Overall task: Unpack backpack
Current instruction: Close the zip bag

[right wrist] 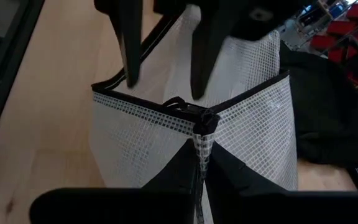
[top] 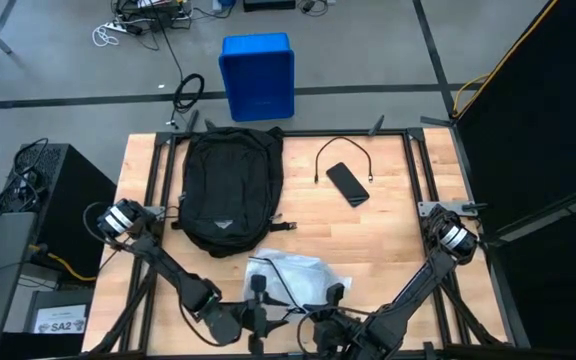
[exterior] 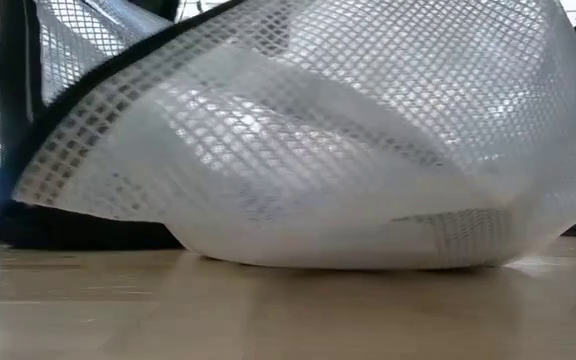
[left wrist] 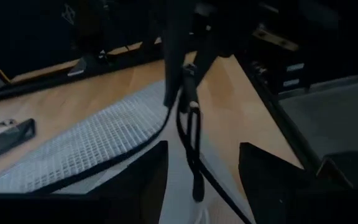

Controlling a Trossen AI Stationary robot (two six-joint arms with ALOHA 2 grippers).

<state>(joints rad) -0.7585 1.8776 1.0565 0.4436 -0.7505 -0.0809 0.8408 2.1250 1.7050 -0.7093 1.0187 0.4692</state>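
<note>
backpack (top: 231, 190) flat on counter (top: 388, 240), well beyond both our tools | white mesh pouch (top: 290, 273) just ahead of them | right tool (right wrist: 199, 163) pinched on pouch's black-edged corner | left tool (left wrist: 197, 180) parted, astride its black strap | phone (top: 347, 184), cable (top: 340, 150) beyond our right tool

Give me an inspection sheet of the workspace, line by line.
Surface: wooden table, dark frame rails along its edges.
Job's things: backpack lying flat at the far left; white mesh pouch out on the table, near edge.
Clutter: phone at far right.
Grippers: left gripper open at the pouch; right gripper shut on the pouch's black-trimmed corner.
Cables: short black cable beside the phone.
Surroundings: blue bin on the floor beyond.
</note>
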